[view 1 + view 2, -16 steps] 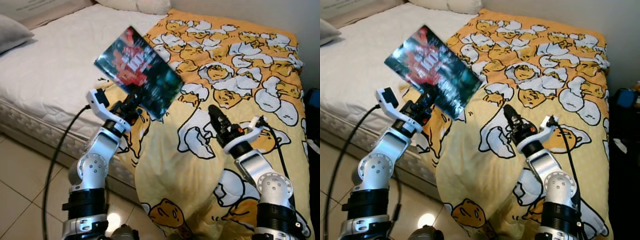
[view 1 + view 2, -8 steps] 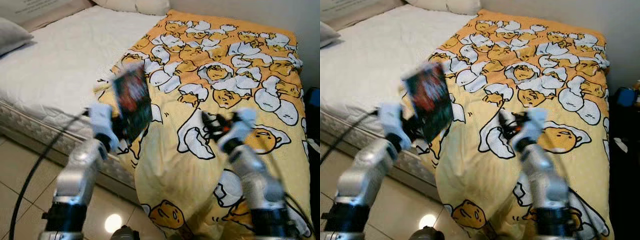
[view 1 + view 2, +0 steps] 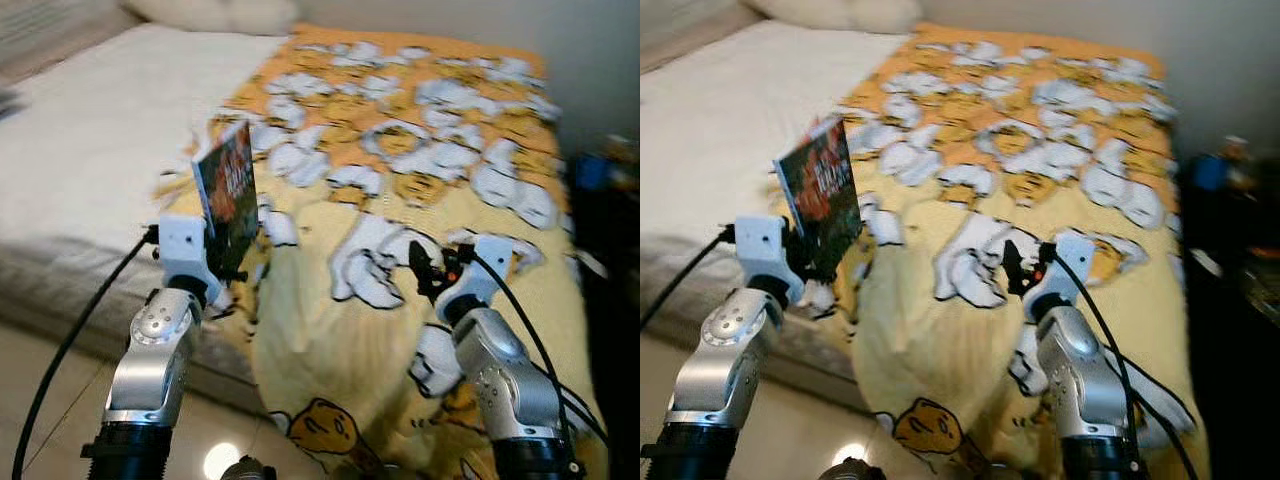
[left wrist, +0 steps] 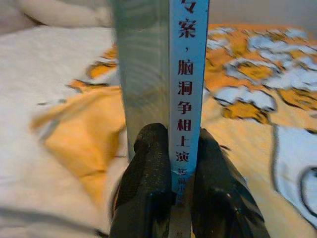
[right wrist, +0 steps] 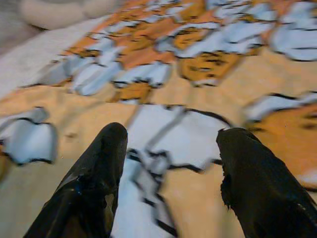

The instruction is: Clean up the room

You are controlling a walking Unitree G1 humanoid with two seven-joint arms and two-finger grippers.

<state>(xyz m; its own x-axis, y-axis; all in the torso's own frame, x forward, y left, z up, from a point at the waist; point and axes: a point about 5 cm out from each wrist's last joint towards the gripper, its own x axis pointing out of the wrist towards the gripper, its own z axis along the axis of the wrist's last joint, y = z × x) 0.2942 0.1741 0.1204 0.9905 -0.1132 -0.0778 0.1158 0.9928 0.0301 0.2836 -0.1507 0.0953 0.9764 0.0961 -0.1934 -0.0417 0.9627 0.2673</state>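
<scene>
Ahead of both grippers, a bed [image 3: 90, 170] with a white quilted mattress top, spreading away from the fingertips toward pale pillows [image 3: 215, 14] at the far end. Draped over the bed's right portion and hanging down its near edge, a yellow blanket [image 3: 400, 190] printed with white-and-orange cartoon egg figures, lying beneath and beyond the fingers of both arms. Below the near edge of the bed, pale tiled floor [image 3: 50, 420], with a bright reflection on it. At the far right, beyond the blanket's edge, a dark blurred patch of furniture with something blue on it; too blurred to identify.

Clamped between the 2 black fingers [image 4: 148, 178] of the left gripper [image 4: 171, 191], a book [image 3: 228, 192] with a dark cover bearing red graphics, standing upright and edge-on, rising straight up from the fingertips above the blanket's left border. Facing the wrist camera, a light blue spine printed with Chinese characters, gripped near its lower end.

Over the blanket's lower middle, the right gripper [image 5: 171, 163] with its 2 fingers [image 5: 101, 168] spread wide, holding nothing, with a white egg figure on the fabric between and past the tips.
</scene>
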